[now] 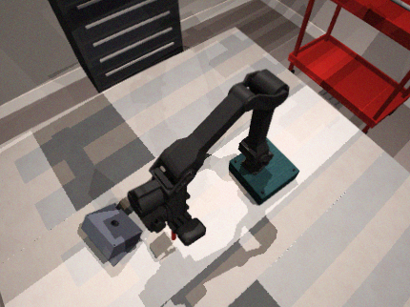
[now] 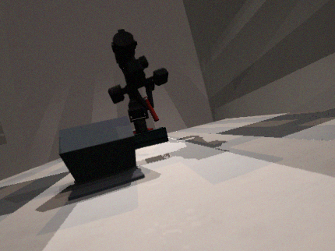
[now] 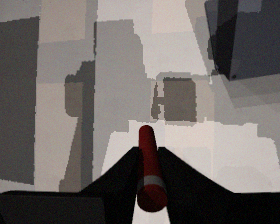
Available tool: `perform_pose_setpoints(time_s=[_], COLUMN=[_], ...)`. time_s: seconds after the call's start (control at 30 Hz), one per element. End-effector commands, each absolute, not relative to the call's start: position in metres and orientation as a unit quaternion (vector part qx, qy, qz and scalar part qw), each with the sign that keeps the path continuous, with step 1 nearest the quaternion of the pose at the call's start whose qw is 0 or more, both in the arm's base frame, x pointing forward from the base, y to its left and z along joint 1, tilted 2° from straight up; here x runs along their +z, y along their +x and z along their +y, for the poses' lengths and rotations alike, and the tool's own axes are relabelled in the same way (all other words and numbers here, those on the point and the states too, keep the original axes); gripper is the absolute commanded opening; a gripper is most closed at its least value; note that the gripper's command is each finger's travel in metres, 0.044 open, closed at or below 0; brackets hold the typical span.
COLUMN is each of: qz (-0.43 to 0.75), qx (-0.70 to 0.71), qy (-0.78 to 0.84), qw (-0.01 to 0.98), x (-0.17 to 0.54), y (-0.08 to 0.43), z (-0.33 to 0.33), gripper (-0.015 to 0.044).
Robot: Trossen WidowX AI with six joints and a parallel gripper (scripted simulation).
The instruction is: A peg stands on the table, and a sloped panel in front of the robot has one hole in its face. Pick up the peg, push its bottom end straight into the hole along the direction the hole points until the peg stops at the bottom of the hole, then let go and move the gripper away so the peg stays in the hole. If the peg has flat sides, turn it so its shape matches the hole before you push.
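Observation:
The round red peg (image 1: 174, 235) (image 2: 153, 111) (image 3: 147, 145) has a pale band near its upper end. My gripper (image 2: 148, 100) (image 3: 148, 152) is shut on the peg and holds it tilted in the air, its lower end pointing away from the fingers. The fingers are mostly hidden by the arm in the top view. The blue-grey sloped panel block (image 1: 125, 233) (image 2: 97, 136) (image 3: 257, 45) stands on the table, with one dark round hole (image 1: 114, 223) in its face. The peg is clear of the block, to its right in the top view. The hole does not show in the other views.
The arm's teal base plate (image 1: 281, 172) (image 2: 156, 136) stands behind the gripper. A dark drawer cabinet (image 1: 129, 31) and a red cart (image 1: 343, 74) stand beyond the table (image 1: 334, 208). Patchy shadows cross the table top.

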State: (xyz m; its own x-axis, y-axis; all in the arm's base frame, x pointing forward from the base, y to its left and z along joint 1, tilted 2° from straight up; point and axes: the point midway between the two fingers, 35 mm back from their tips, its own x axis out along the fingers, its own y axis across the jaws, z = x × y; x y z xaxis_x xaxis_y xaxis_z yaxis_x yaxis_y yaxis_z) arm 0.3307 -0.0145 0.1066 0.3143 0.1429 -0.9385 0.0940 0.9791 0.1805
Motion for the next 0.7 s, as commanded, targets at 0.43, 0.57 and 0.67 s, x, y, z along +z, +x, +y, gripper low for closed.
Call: perform_pose_setpoints(time_s=[0.43, 0.57, 0.67], qz=[0.556, 0.548, 0.542], qx=[-0.017, -0.024, -0.029], qy=[0.152, 0.163, 0.171], qw=[0.817, 0.820, 0.822], x=[0.112, 0.113, 0.114], y=[0.337, 0.338, 0.339], z=[-0.039, -0.045, -0.050], gripper=[0.0000, 0.0000, 0.0000])
